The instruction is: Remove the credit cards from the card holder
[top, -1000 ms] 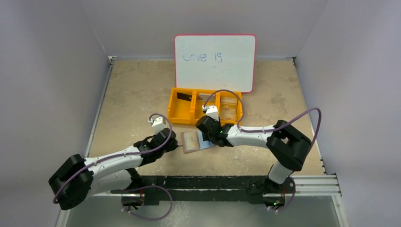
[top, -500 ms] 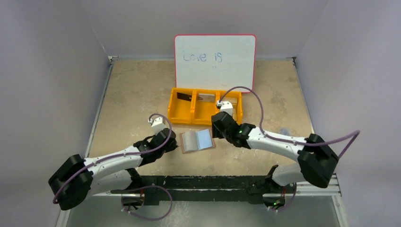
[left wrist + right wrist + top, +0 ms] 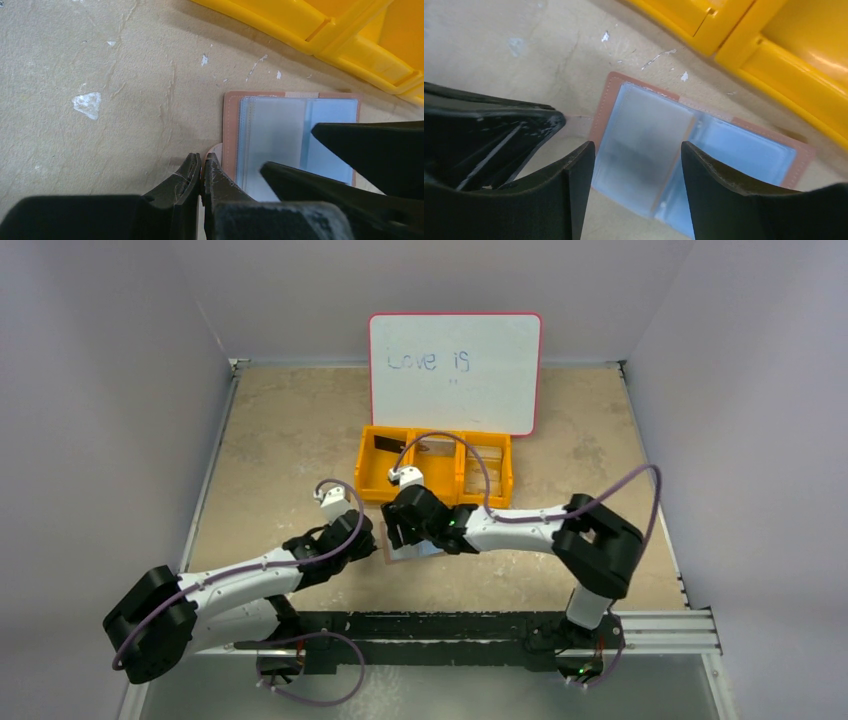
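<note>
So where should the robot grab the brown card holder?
By the little tab on the card holder's left edge, coming in low from the left. It lies open and flat, so only that tab sticks out; the left gripper is shut on it.

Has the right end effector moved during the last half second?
Yes. The right end effector swung left, away from the right compartment of the orange tray, and now hovers open over the card holder.

Brown card holder (image 3: 649, 130), open flat, inside upward
</note>
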Controlling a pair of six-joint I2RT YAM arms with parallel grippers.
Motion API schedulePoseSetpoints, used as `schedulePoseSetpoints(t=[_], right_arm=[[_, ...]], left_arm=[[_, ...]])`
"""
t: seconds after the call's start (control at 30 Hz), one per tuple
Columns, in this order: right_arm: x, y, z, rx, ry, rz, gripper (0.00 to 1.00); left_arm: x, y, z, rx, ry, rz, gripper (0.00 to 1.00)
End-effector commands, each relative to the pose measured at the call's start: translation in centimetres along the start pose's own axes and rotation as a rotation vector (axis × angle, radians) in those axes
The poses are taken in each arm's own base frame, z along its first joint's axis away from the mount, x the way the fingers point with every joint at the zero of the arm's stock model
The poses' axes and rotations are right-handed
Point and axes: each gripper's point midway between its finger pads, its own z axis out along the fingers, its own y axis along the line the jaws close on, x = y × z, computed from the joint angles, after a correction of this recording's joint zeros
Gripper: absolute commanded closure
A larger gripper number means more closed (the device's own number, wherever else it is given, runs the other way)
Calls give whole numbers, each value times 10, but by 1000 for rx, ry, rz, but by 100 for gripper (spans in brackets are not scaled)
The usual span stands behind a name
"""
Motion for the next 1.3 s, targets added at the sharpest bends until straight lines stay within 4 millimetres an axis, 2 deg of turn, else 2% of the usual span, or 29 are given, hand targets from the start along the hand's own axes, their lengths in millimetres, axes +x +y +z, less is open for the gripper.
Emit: schedulePoseSetpoints(t=[0.0,0.17,0.33,0.47,0.57,0.67,0.73,0.93,1.03,1.13,1.27], right_arm=[[-10,2,16,68,-21,-48,32],[10,-15,30,172,29,-65,32],[28,-37,30,269,46,-50,53],[36,-46,30,315,68,-50,60],[33,-47,22,321,59,-28,59],[13,-52,6,346,8,-7,56],[7,-60,-1,370,-14,4,53],[29,-91,0,487,56,-45,51],[27,-92,-2,489,48,-38,50],[16,-91,-9,488,13,-17,48],[16,-100,-13,507,23,21,48]], left_arm=[[-16,-19,-4,48,-43,-22,100],[-18,-18,-6,48,-51,-28,100],[-16,-15,-6,46,-53,-36,100],[-16,-14,-6,43,-52,-33,100],[-16,-14,-6,42,-52,-31,100],[-16,-13,-7,38,-50,-30,100],[-16,-12,-7,36,-51,-29,100],[-16,-13,-7,40,-51,-27,100],[-16,-13,-7,40,-50,-27,100],[-17,-13,-8,38,-53,-26,100],[-18,-13,-8,38,-54,-23,100]])
